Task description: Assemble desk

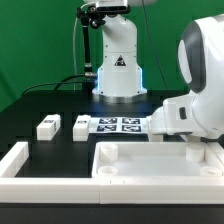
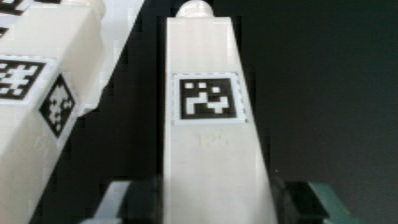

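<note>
In the wrist view a white desk leg (image 2: 217,120) with a black-and-white tag lies lengthwise between my fingers. My gripper (image 2: 221,202) is closed on its near end, with the leg held between the fingers (image 2: 125,203). At least one more tagged leg (image 2: 50,95) lies close beside it. In the exterior view the white desk top (image 1: 150,165), a wide tray with a raised rim, lies at the front. Two more legs (image 1: 47,127) (image 1: 81,127) lie at the exterior view's left. The arm's bulk (image 1: 195,95) hides the gripper there.
The marker board (image 1: 118,124) lies flat behind the desk top. A long white border rail (image 1: 25,162) runs along the front at the exterior view's left. The robot's base (image 1: 118,65) stands at the back, before a green backdrop.
</note>
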`<action>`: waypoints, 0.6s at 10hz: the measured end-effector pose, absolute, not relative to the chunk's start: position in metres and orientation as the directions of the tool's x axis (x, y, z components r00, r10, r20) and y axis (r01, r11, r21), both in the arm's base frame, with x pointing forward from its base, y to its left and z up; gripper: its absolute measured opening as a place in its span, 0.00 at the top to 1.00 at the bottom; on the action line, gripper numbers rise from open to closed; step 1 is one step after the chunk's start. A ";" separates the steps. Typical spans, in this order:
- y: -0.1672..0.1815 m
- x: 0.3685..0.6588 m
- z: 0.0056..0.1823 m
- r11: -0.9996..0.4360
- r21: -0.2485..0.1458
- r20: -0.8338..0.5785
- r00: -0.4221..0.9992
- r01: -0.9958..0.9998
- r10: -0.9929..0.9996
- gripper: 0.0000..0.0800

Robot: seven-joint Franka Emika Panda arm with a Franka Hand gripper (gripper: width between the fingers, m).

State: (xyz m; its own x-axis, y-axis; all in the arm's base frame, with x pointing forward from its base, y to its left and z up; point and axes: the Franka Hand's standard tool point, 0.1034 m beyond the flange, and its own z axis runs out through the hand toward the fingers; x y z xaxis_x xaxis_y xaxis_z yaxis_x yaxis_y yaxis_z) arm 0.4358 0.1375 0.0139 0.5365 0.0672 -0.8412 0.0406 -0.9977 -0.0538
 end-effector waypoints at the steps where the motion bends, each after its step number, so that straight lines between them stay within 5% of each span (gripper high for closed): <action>1: 0.138 0.436 0.014 -0.998 -0.054 -0.841 0.537 0.041 0.067 0.64; 4: 0.137 0.436 0.015 -0.997 -0.058 -0.841 0.536 0.043 0.072 0.64; 6: 0.121 0.458 0.064 -0.990 -0.122 -0.827 0.545 0.066 0.139 0.64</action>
